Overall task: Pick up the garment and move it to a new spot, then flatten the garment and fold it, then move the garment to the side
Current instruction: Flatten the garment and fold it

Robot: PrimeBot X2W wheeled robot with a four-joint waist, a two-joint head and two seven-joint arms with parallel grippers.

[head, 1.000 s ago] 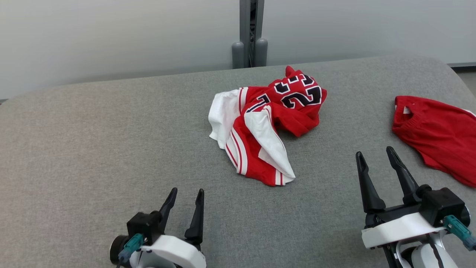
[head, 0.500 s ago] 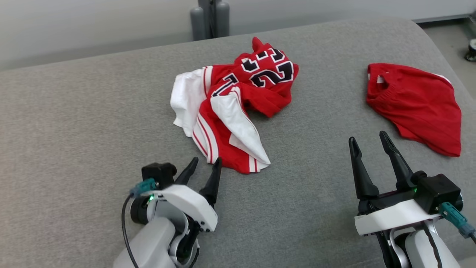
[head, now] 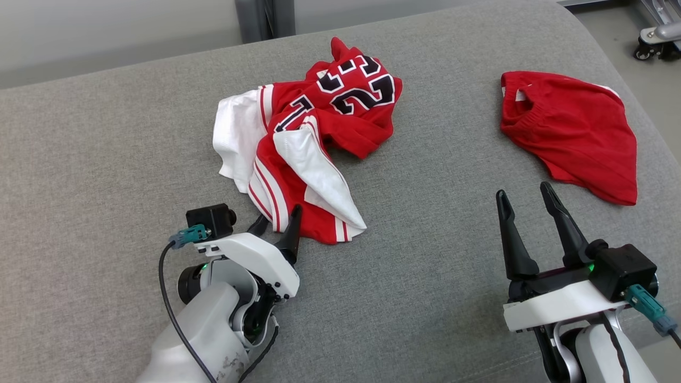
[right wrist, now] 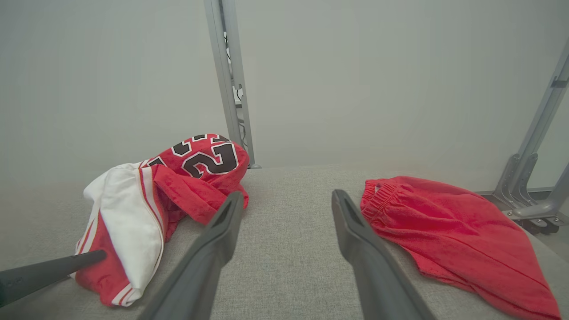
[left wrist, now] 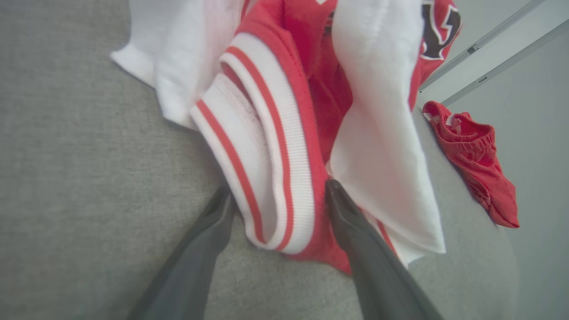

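The garment is a crumpled red and white jersey with black numerals, lying mid-table; it also shows in the left wrist view and the right wrist view. My left gripper is at its near edge, open, its two fingers straddling the red-and-white striped hem with one finger on each side. One left finger touches the cloth low down. My right gripper hovers open over bare table at the near right, holding nothing.
The table is covered in grey fabric with a rounded far right corner. Red shorts lie at the right, beyond my right gripper. A grey post stands behind the table, and a wheeled metal frame foot is on the floor far right.
The head camera has tilted down and turned right. My left gripper has reached forward from the near edge to the jersey's hem, which now sits between its fingers. The right gripper has moved only a little.
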